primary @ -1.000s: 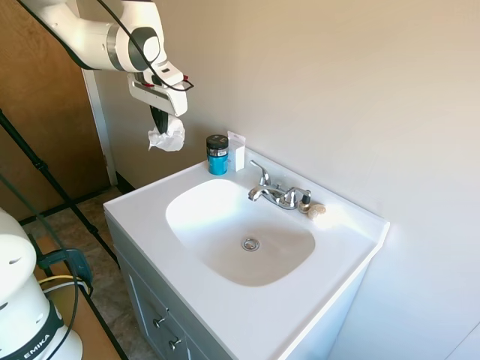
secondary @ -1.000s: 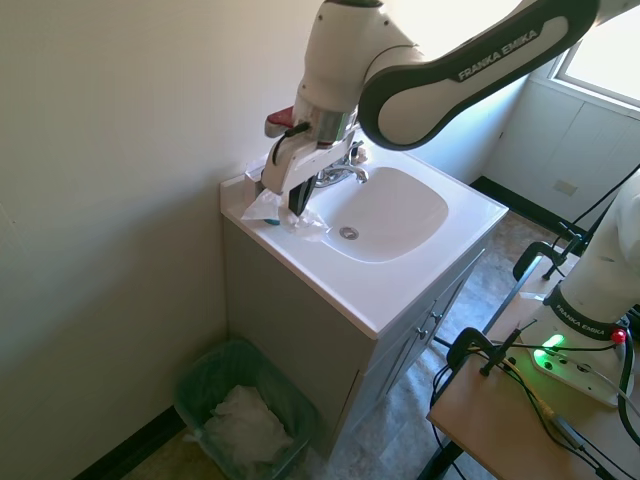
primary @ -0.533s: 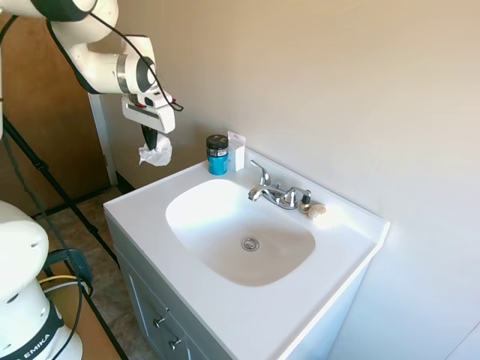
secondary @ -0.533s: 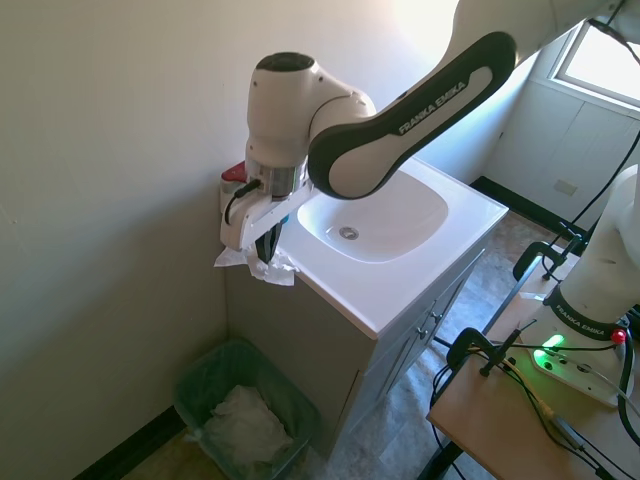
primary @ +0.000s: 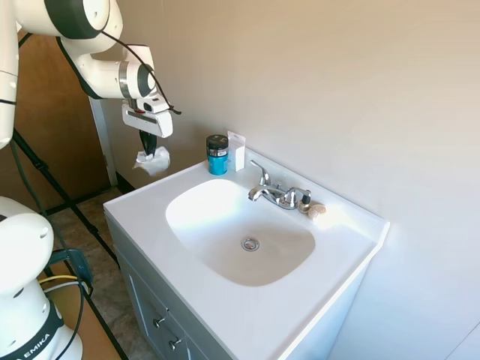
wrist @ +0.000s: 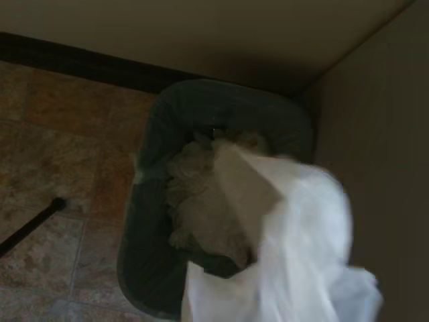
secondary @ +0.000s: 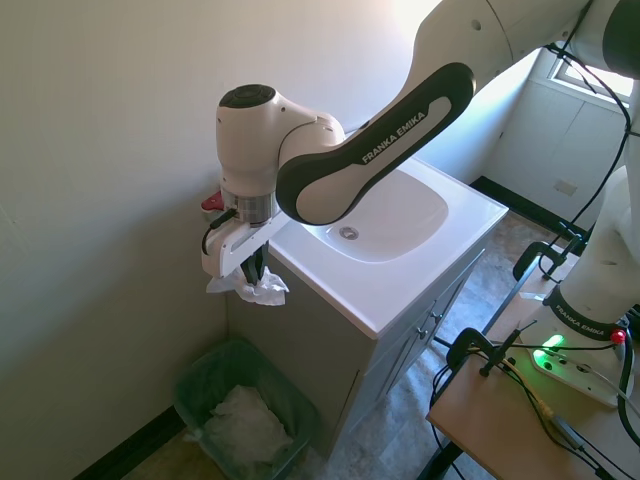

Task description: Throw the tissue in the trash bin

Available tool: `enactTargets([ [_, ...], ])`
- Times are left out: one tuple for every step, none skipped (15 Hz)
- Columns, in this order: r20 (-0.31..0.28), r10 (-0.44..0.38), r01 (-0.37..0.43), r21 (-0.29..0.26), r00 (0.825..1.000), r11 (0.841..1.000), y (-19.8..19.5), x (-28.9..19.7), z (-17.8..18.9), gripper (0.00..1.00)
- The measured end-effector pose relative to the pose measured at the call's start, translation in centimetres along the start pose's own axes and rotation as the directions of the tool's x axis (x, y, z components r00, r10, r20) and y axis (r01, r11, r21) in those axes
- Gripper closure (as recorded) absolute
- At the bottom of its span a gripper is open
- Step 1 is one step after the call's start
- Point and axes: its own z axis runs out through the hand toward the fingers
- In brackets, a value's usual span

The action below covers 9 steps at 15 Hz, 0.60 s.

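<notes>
Vanity surface [primary: 225, 300]: white, with an oval basin; its side edge sits beside the wall. Arm reaches past that side edge, off the surface, in the gap by the wall.

Bin [secondary: 205, 385]: dark green, smooth-sided, on the floor against the wall next to the vanity. Crumpled white paper lies inside it. In the wrist view the bin [wrist: 144, 221] lies below the camera.

Faucet [primary: 276, 193]: chrome, at the back of the basin.

Jar [primary: 217, 154]: dark lid, blue label, upright at the rear corner of the surface.

End effector [secondary: 254, 275]: pointing down, clenched on the tissue.

Tissue [secondary: 252, 288]: white wad hanging from the fingertips, in the air above the bin, clear of the surface, well above the bin's rim.
</notes>
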Motion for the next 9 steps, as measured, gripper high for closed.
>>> enactTargets([
  [0.000,-0.002,0.002,0.000,1.000,1.000,-0.1,-0.1,-0.1,0.00],
  [-0.001,-0.005,0.005,-0.001,1.000,1.000,-0.2,-0.3,-0.1,0.00],
  [-0.001,-0.007,0.007,0.000,1.000,1.000,-0.3,-0.5,-0.2,0.00],
  [-0.003,-0.006,0.006,0.002,1.000,1.000,-0.4,-0.6,-0.4,0.00],
  [-0.009,-0.003,0.003,0.009,1.000,1.000,-0.7,-0.5,-0.9,0.00],
  [-0.022,0.007,-0.006,0.018,1.000,1.000,-1.0,-0.2,-1.6,0.00],
  [-0.033,0.022,-0.021,0.034,0.999,0.999,-1.4,0.0,-2.6,0.00],
  [-0.041,0.039,-0.036,0.051,0.998,0.998,-1.7,0.2,-3.8,0.00],
  [-0.047,0.053,-0.050,0.065,0.997,0.997,-1.9,0.3,-5.1,0.00],
])
